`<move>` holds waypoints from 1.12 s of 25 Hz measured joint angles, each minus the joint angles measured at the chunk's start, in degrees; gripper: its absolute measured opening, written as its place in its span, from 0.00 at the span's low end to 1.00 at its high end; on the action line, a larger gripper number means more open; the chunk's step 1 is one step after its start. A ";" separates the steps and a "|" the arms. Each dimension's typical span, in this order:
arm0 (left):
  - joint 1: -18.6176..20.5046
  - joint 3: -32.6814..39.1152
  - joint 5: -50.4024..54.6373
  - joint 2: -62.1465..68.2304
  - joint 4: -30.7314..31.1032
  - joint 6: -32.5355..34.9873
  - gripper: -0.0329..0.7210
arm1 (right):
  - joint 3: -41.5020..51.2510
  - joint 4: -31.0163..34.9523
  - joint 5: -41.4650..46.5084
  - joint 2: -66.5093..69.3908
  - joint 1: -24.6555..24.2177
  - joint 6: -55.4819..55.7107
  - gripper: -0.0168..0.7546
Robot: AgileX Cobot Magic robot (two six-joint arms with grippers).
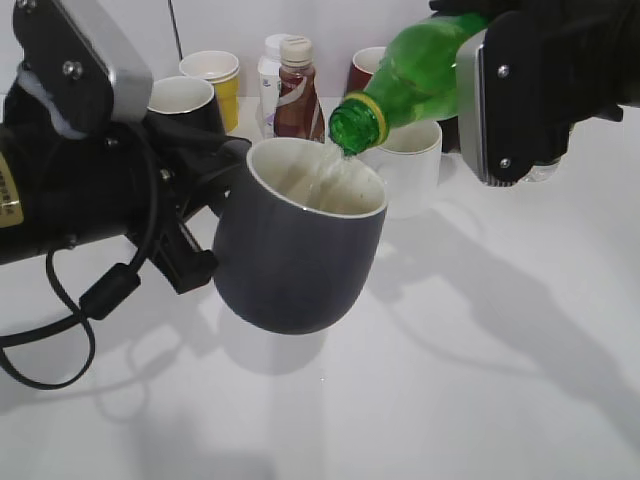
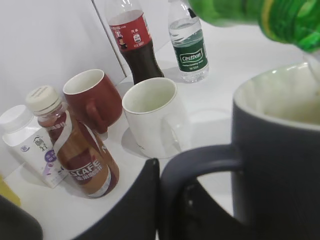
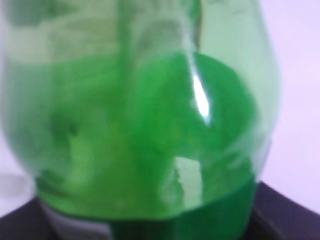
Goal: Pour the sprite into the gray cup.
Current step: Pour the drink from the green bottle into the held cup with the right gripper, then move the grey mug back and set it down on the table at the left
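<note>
My left gripper (image 1: 215, 205) is shut on the handle of the gray cup (image 1: 300, 245) and holds it above the table, tilted a little. The handle shows between the fingers in the left wrist view (image 2: 172, 200), where the cup (image 2: 280, 170) fills the right side. My right gripper (image 1: 500, 90) is shut on the sprite (image 1: 410, 75), a green bottle tipped down to the left with its open mouth over the cup's rim. Clear liquid streams from the mouth into the cup. The sprite (image 3: 145, 125) fills the right wrist view, and its neck crosses the top of the left wrist view (image 2: 260, 15).
Behind stand a white mug (image 1: 410, 165), a brown Nescafe bottle (image 1: 297, 95), a white milk bottle (image 1: 270, 85), a yellow paper cup (image 1: 215, 80), a black mug (image 1: 185, 100) and a red mug (image 2: 92, 100). A cola bottle (image 2: 135, 42) and a water bottle (image 2: 189, 47) stand by the wall.
</note>
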 joint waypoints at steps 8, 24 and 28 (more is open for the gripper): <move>0.09 0.00 -1.39 0.04 0.00 0.00 0.10 | 0.00 0.13 0.00 0.00 0.00 9.17 0.56; 14.31 0.05 -11.51 1.60 -9.77 0.54 0.10 | 2.99 3.34 -4.68 0.00 -0.60 72.50 0.56; 20.92 0.99 -18.80 5.19 -11.14 2.49 0.10 | 5.79 11.27 -8.41 0.00 -6.20 74.86 0.56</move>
